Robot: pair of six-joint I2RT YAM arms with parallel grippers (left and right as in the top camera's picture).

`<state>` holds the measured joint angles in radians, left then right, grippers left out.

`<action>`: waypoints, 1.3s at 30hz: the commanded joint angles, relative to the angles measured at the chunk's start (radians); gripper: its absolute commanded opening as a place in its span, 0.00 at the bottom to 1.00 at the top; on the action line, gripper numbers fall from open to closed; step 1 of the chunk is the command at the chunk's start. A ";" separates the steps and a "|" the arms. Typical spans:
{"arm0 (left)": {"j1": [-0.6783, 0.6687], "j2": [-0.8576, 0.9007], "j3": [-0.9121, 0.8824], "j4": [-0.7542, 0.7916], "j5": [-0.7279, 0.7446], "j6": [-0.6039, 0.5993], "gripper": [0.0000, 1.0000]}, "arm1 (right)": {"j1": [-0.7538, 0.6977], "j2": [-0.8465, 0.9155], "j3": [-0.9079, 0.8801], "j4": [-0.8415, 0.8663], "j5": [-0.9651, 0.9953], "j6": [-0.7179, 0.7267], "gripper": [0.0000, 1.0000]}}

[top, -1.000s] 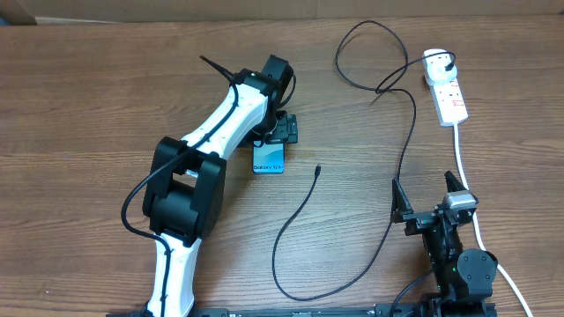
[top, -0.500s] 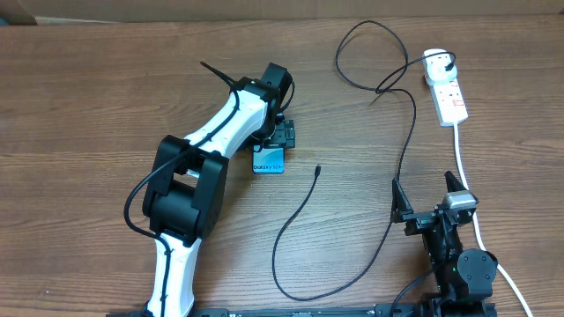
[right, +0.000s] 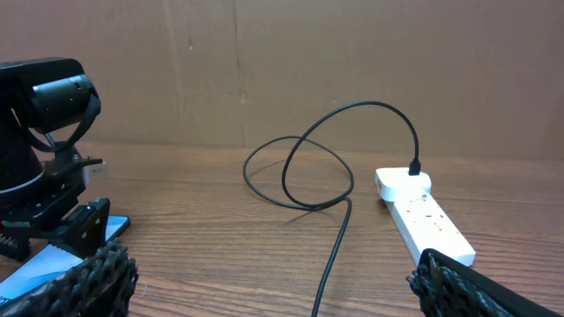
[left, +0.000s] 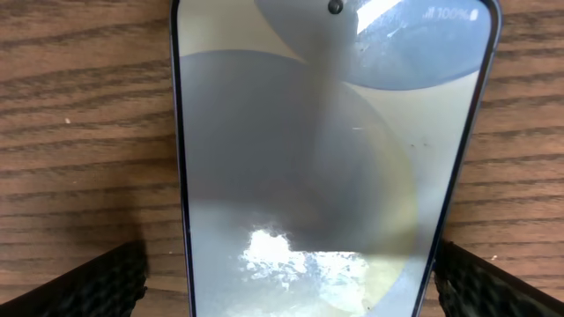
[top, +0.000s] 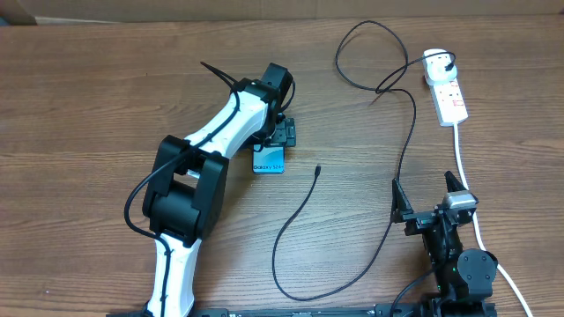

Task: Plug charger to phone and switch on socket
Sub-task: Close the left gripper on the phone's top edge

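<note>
**Overhead view: both grippers open, charger tip lying apart from the phone**

Overhead, the wooden table (top: pixel 88 106) fills the picture. The left arm (top: pixel 220 123), white and black, reaches from the near edge towards the middle. The left gripper (top: pixel 282 134) hangs over the far part of the phone (top: pixel 269 161). The right arm (top: pixel 454 255) is folded at the near right corner. The right gripper (top: pixel 423 187) has its jaws spread wide, with only bare table between them.

The socket (top: pixel 448 92) lies at the far right, and its thick white cord (top: pixel 463 167) runs towards the near edge. The charger (top: pixel 405 132) makes a loop at the far side, then curves down and to the left. Its black plug (top: pixel 449 62) sits in the far end of the socket.

The phone lies flat near the middle, its near end showing blue. In the left wrist view its screen (left: pixel 326 158) faces up and the left fingers (left: pixel 97 283) stand spread, one on each side. Whether they touch its rim I cannot tell.

The connector tip (top: pixel 316 169) rests on the table just right of the phone, not touching it.
</note>
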<state>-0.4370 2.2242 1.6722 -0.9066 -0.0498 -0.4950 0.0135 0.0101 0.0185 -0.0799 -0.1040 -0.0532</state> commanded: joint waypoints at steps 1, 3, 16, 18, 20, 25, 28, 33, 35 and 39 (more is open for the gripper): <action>-0.010 0.013 -0.032 -0.001 -0.028 0.000 1.00 | -0.003 -0.007 -0.010 0.003 0.006 -0.004 1.00; -0.012 0.013 -0.032 0.001 -0.028 0.000 1.00 | -0.003 -0.007 -0.010 0.003 0.006 -0.004 1.00; -0.014 0.013 -0.031 0.000 -0.027 0.000 0.91 | -0.003 -0.007 -0.010 0.003 0.006 -0.004 1.00; -0.014 0.013 -0.031 0.000 -0.027 0.000 0.91 | -0.003 -0.007 -0.010 0.003 0.006 -0.004 1.00; -0.014 0.013 -0.031 0.000 -0.027 0.000 0.89 | -0.003 -0.007 -0.010 0.003 0.006 -0.004 1.00; -0.014 0.013 -0.031 -0.001 -0.027 0.000 0.84 | -0.003 -0.007 -0.010 0.003 0.006 -0.004 1.00; -0.014 0.013 -0.031 -0.001 -0.027 0.000 0.82 | -0.003 -0.007 -0.010 0.003 0.006 -0.004 1.00; -0.014 0.013 -0.031 -0.002 -0.027 0.000 0.78 | -0.003 -0.007 -0.010 0.003 0.006 -0.004 1.00; -0.014 0.013 -0.031 -0.002 -0.027 0.000 0.79 | -0.003 -0.007 -0.010 0.003 0.006 -0.004 1.00; -0.014 0.013 -0.031 -0.004 -0.027 0.001 0.79 | -0.003 -0.007 -0.010 0.003 0.006 -0.004 1.00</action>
<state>-0.4454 2.2238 1.6703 -0.9009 -0.0525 -0.4953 0.0135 0.0101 0.0185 -0.0795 -0.1043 -0.0525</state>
